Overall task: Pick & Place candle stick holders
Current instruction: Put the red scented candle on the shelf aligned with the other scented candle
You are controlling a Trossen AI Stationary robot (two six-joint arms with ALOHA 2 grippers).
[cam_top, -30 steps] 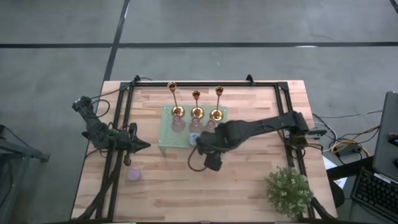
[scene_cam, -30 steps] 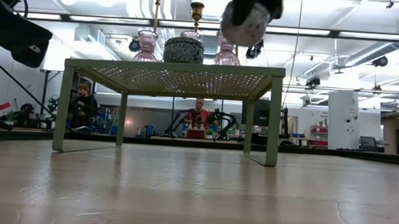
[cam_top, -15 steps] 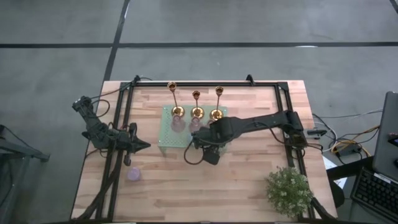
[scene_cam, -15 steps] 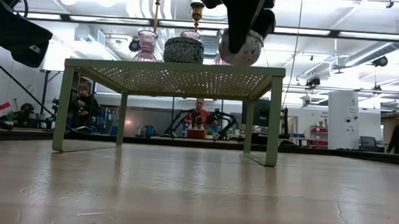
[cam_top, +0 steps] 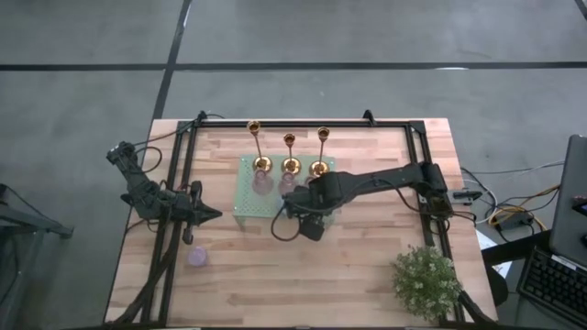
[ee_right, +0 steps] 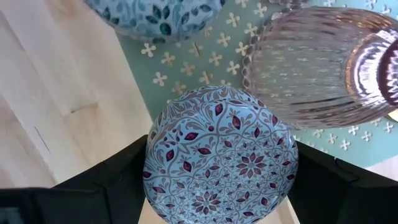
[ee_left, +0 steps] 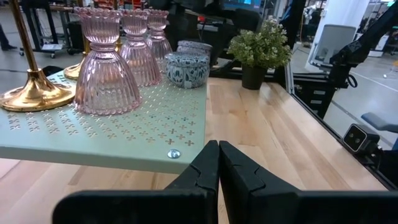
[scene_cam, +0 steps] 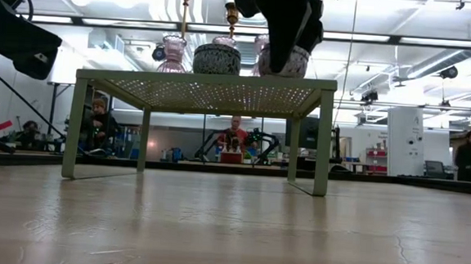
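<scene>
Three gold candlestick holders [cam_top: 257, 147], [cam_top: 290, 154], [cam_top: 321, 151] stand upright on their round bases along the far side of a pale green perforated stand [cam_top: 246, 197]. Two of their stems show in the low view [scene_cam: 185, 6], [scene_cam: 232, 19]. My right gripper [cam_top: 299, 205] is over the stand's near right part, part open around a squat round blue piece with a purple pattern [ee_right: 221, 155]. My left gripper [cam_top: 209, 214] is shut and empty, left of the stand, fingers pointing at it [ee_left: 217, 165]. My right gripper pinches the round patterned piece by its opposite sides [ee_right: 152, 165] between its two fingers, from above, pointing down. The piece sits upright, with its bottom [scene_cam: 282, 73] at the stand's top. I cannot tell whether it rests there.
On the stand also stand pink ribbed glass holders [ee_left: 102, 68], [ee_right: 317, 62] and a blue patterned round piece [scene_cam: 217, 59]. A lavender piece [cam_top: 197, 257] lies on the table near the left. A potted plant [cam_top: 426, 280] stands at the near right corner.
My right gripper has gone down and a little toward the table's far edge with the round patterned piece. It has lowered the piece from above the stand's top to the stand's surface, near its right front corner. The piece stays upright.
</scene>
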